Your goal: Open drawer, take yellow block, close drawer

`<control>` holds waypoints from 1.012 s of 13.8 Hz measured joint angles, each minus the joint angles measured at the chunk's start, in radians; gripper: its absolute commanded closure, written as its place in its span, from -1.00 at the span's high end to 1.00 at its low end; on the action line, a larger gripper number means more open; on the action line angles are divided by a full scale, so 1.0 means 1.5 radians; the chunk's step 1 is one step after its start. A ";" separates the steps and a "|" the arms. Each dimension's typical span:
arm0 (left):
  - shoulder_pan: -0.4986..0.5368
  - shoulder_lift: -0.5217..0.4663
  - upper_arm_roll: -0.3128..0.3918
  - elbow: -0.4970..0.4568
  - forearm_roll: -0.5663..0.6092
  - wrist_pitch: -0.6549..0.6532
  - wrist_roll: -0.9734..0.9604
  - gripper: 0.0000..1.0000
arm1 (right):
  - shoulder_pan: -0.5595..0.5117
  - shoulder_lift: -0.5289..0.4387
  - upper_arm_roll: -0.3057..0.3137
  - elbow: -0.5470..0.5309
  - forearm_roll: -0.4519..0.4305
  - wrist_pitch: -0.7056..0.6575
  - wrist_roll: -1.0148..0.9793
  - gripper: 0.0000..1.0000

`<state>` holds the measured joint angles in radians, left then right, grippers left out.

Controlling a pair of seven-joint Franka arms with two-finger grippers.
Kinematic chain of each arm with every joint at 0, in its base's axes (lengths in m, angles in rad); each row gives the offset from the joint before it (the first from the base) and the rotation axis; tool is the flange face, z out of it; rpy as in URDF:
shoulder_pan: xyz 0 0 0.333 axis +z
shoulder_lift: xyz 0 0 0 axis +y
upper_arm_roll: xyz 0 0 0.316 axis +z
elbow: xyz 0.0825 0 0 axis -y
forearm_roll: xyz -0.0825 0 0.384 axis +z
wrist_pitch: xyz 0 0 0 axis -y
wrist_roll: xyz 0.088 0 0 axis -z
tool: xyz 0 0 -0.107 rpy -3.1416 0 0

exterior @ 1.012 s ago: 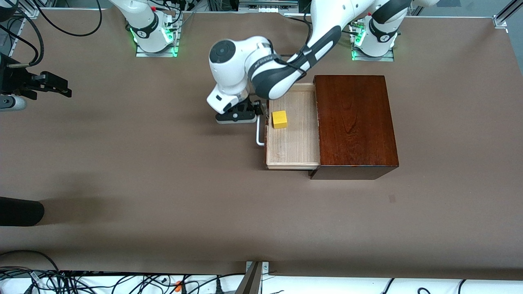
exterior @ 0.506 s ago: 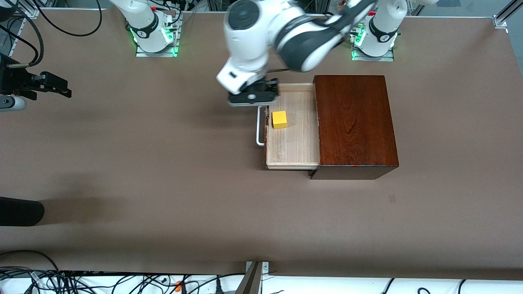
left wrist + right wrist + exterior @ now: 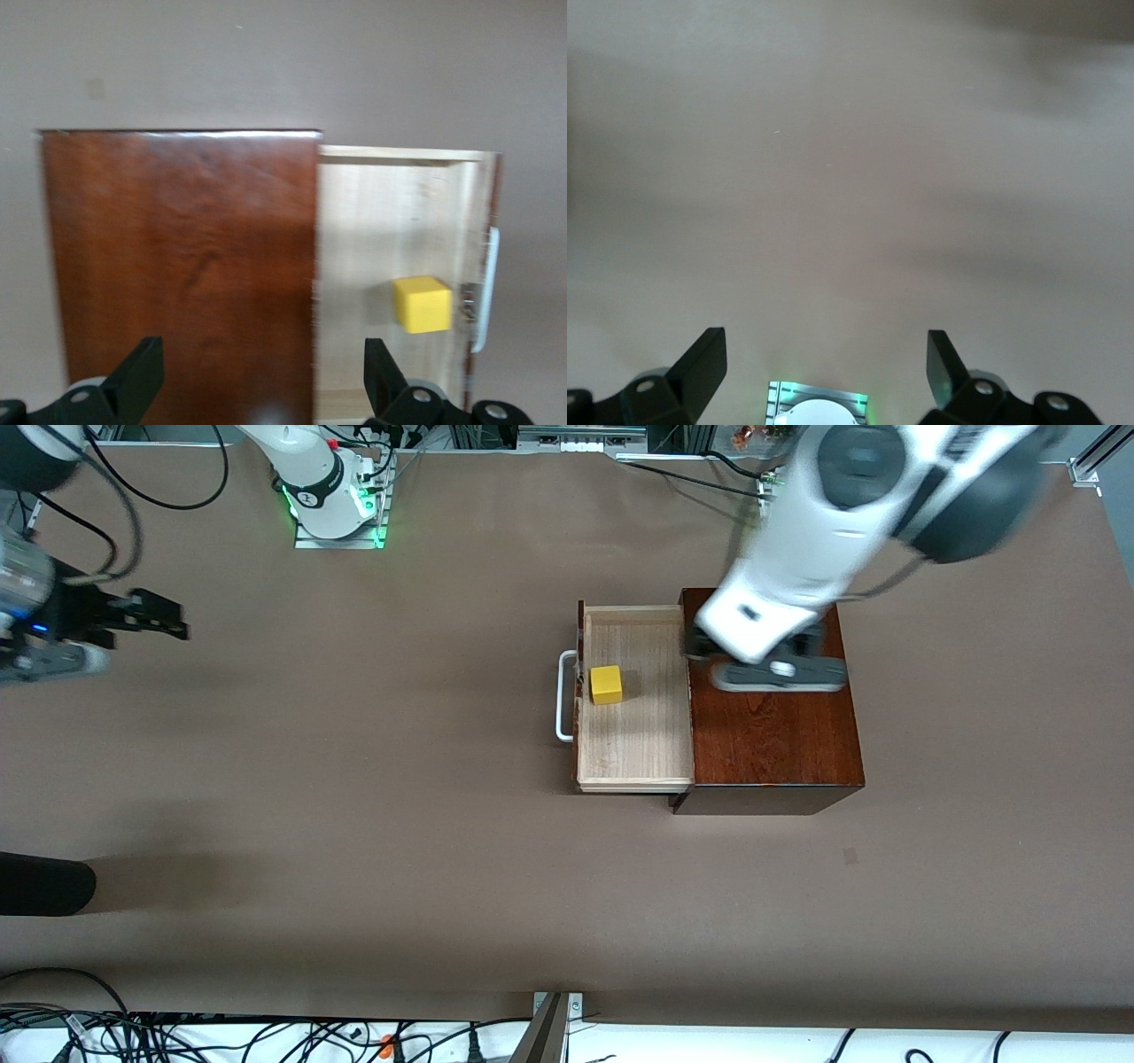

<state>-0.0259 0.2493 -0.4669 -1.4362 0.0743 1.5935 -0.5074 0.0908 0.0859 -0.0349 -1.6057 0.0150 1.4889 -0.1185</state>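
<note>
Cables [image 3: 133,1027] trail along the brown table's [image 3: 354,824] edge nearest the camera.

Worktop [image 3: 372,797] brown, matte, spans whole front view. Dark reddish-brown wooden box [image 3: 771,735] sits directly on it, toward left arm's end. Drawer [image 3: 633,735] pulled out of box toward right arm's end. Both arm bases [image 3: 337,509] stand along worktop edge farthest from front camera.
</note>
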 measured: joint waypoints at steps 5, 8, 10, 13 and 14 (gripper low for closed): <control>0.114 -0.025 0.004 -0.010 -0.014 -0.014 0.117 1.00 | 0.089 0.112 0.002 0.081 0.097 0.013 0.247 1.00; 0.092 -0.039 0.069 -0.011 -0.023 -0.022 0.163 1.00 | 0.136 0.158 0.003 0.113 0.122 0.043 0.431 1.00; 0.041 -0.056 0.154 -0.014 -0.039 -0.033 0.206 1.00 | 0.168 0.170 0.004 0.123 0.140 0.057 0.556 1.00; 0.000 -0.084 0.229 -0.030 -0.041 -0.043 0.269 1.00 | 0.231 0.172 0.005 0.127 0.146 0.124 0.760 1.00; -0.006 -0.091 0.249 -0.039 -0.041 -0.043 0.298 1.00 | 0.260 0.174 0.005 0.127 0.147 0.159 0.842 1.00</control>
<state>-0.0350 0.1132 -0.0931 -1.4946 0.0121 1.5289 -0.0609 0.4816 0.3472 -0.0267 -1.4152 0.2348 1.7267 1.1449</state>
